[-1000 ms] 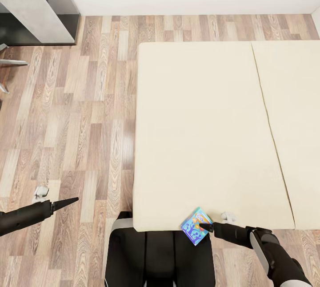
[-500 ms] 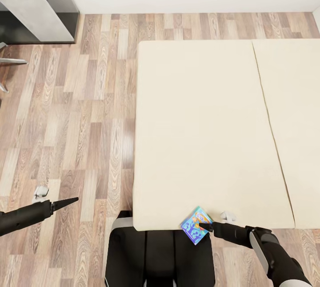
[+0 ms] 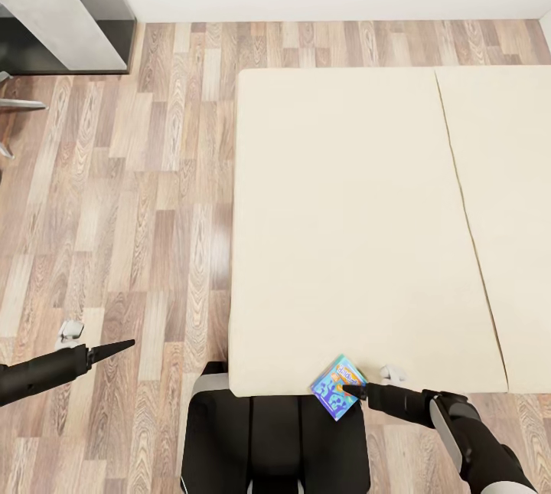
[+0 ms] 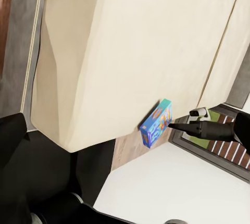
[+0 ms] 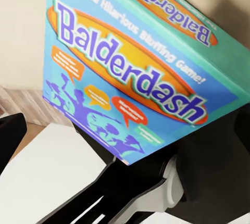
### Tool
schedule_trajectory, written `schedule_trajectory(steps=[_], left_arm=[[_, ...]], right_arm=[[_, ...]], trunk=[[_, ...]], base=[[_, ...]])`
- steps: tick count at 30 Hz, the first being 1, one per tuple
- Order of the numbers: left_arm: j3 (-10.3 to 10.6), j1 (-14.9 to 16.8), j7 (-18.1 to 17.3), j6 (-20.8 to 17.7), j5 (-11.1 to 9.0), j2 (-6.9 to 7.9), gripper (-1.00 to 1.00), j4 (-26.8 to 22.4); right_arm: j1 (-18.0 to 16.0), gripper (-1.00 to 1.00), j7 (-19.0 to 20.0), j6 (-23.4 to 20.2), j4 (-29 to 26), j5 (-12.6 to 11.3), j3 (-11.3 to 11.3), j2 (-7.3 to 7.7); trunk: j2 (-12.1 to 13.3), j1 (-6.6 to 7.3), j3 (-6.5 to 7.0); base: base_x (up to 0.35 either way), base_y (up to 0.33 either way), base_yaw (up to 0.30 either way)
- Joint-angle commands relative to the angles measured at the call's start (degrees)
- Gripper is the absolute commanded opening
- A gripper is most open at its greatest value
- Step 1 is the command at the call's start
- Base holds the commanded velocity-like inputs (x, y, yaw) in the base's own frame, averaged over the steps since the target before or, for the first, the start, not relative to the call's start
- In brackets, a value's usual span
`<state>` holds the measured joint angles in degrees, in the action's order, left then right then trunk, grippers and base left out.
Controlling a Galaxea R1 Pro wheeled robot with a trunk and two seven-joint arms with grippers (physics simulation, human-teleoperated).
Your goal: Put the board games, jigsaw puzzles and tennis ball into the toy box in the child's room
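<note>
Board game (image 3: 337,387) at bed's (image 3: 344,211) near edge, overhanging toward my trunk, in my right gripper (image 3: 353,389). My left gripper (image 3: 126,344) over floor (image 3: 138,195), left of bed. Desk (image 3: 53,11) far left.

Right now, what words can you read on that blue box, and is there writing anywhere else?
"Balderdash": big purple letters on the orange oval on the blue game box front.
"The Hilarious Bluffing Game!": white letters arching above that name.
"Balderdash": again on the box's side edge.
Small print in the orange bubbles on the box: too blurred to read.
</note>
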<state>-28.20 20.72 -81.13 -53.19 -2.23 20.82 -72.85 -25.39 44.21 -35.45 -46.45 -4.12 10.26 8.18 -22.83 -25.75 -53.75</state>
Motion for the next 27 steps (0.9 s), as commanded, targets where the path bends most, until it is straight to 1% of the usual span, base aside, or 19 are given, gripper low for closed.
schedule_trajectory(steps=[1,14,27], left_arm=[[-0.01,0.01,-0.17,-0.60,-0.05,0.01,1.00,-0.01],[-0.01,0.00,-0.17,-0.60,-0.06,0.01,1.00,-0.01],[-0.01,0.00,-0.17,-0.60,-0.07,0.03,1.00,-0.01]], right_arm=[[-0.01,1.00,0.00,-0.50,-0.01,-0.41,0.06,0.00],[-0.01,1.00,0.00,-0.50,0.04,-0.43,0.09,0.00],[-0.01,1.00,0.00,-0.50,0.00,-0.56,0.11,0.00]], trunk=[[-0.09,-0.03,-0.06],[-0.09,-0.03,-0.16],[-0.09,-0.03,-1.07]], base=[[0.000,0.000,0.000],[0.000,0.000,0.000],[0.000,0.000,0.000]])
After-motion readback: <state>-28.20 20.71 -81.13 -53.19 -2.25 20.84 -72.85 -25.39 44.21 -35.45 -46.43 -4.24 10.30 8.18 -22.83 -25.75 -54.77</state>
